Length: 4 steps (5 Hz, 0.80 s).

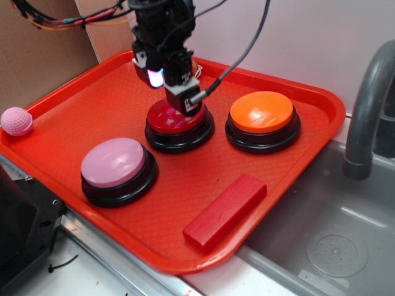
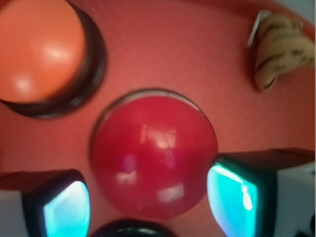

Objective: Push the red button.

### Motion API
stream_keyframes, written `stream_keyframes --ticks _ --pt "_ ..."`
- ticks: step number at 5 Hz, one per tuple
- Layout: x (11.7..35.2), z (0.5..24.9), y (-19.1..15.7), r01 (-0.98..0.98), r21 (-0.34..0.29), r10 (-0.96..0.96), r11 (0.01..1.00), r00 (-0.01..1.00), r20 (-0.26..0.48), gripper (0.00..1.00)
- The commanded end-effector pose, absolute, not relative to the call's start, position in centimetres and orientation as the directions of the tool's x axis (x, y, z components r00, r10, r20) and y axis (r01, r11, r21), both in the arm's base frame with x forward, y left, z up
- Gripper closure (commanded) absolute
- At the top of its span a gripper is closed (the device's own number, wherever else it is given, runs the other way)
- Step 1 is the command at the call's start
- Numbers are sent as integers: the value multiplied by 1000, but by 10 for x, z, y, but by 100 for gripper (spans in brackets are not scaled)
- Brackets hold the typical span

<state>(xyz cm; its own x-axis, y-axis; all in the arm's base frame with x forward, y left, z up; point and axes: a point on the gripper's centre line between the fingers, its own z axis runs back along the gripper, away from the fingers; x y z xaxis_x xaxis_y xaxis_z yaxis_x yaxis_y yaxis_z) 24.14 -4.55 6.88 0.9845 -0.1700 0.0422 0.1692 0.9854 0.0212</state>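
We see the hand [image 1: 185,102] low over the red button [image 1: 176,117], its fingers [image 2: 232,197] spread to either side of the cap. Just to one side stands the orange button [image 1: 262,112], with a narrow lane of tray between the two bases. The pink button [image 1: 114,163] sits near the front, the red block [image 1: 225,211] lies well apart, and a striped soft thing [image 2: 279,47] lies behind. The faucet [image 1: 367,111] rises beyond the tray's edge.
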Motion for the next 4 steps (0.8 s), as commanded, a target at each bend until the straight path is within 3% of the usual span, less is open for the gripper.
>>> stream_keyframes --ticks 1,2,4 --pt "255 55 -46 186 -10 -185 982 981 64 0" --pt "255 68 -43 216 0 -216 976 976 -5 0" --pt "258 109 -36 178 -79 -178 981 984 14 0"
